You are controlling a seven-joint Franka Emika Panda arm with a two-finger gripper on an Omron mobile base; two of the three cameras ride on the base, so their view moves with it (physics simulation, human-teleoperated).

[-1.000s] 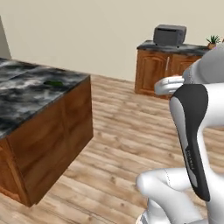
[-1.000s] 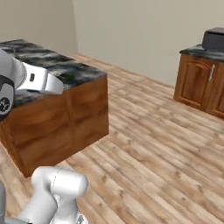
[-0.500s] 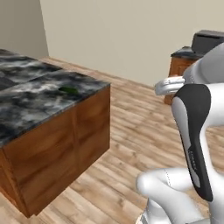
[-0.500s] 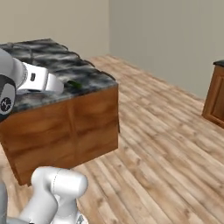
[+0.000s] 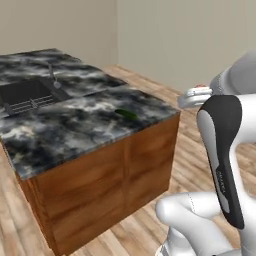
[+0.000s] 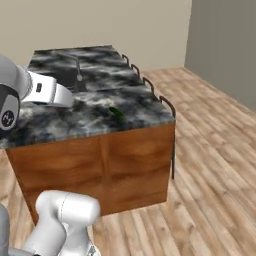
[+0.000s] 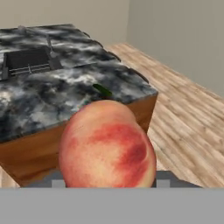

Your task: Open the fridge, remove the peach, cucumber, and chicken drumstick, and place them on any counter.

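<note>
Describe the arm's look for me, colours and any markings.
The arm is glossy white with rounded shells, a long dark grey panel carrying faint small lettering, and a pale flat ring joint above. In the right base view, a white link bears small dark marks beside a dark round joint cap.

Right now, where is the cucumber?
The cucumber lies flat on the marbled counter, near the corner closest to the robot, to the right of the black sink in the left base view.

One peach (image 7: 107, 146), one cucumber (image 5: 126, 114) (dark green, on stone), one counter (image 5: 75, 125) w/ one sink (image 5: 27, 95), one faucet (image 5: 52, 75).
</note>
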